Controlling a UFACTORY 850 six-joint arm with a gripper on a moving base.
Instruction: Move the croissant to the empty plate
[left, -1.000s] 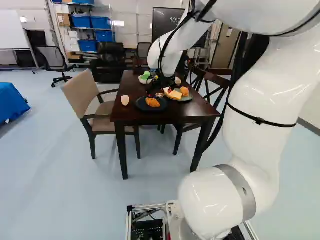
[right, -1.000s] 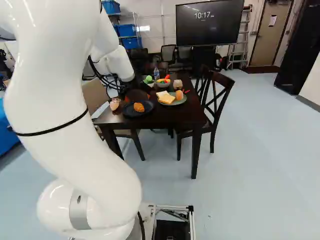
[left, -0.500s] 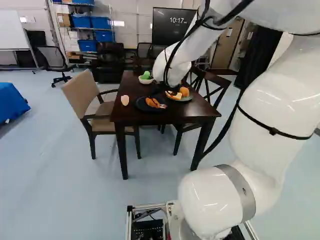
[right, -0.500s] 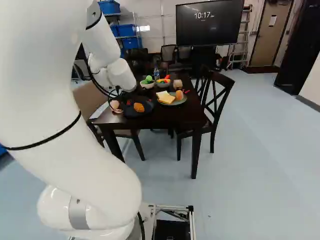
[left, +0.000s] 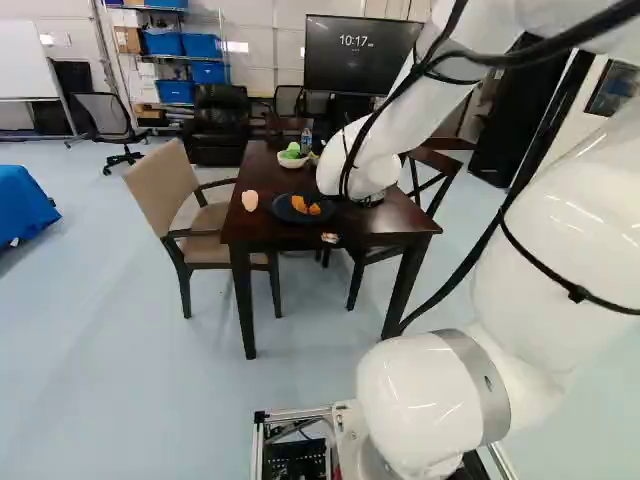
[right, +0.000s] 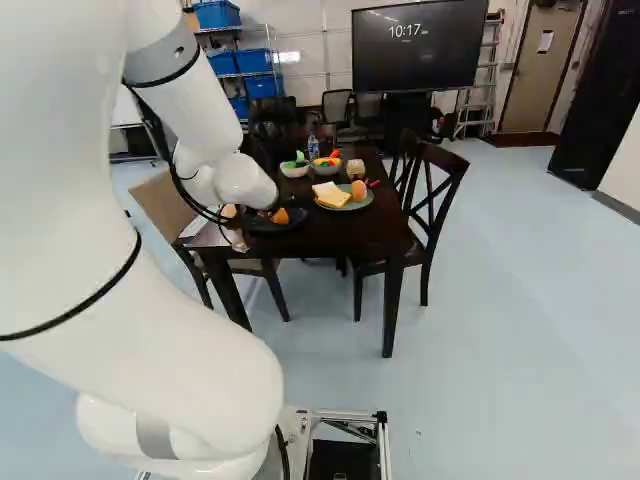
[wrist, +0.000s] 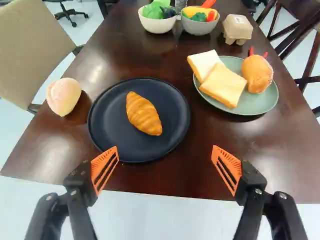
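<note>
My gripper (left: 332, 201) is low over the near part of the table, beside the dark plate (left: 282, 209), partly hidden by the wrist. In the wrist view the gripper (wrist: 165, 149) stands wide open, nothing between its orange pads. Ahead of it, nearer one finger, the golden croissant (wrist: 143, 114) lies on the dark round plate (wrist: 102, 120). A green plate (wrist: 270, 102) farther ahead, past the other finger, holds two bread slices (wrist: 223, 85) and a round orange-brown bun (wrist: 257, 73). Neither plate in view is bare.
A pale pink-tan bun (wrist: 63, 96) sits on the table beside the dark plate. Two bowls of toy vegetables (wrist: 157, 22) (wrist: 199, 24) and a small carton (wrist: 237, 28) stand farther back. Chairs (left: 160, 190) flank the dark wooden table (right: 340, 235).
The arm has brought the wrist lower and back toward the base, now covering the green plate in the left base view. The croissant stays on the dark plate. The base has not moved.
</note>
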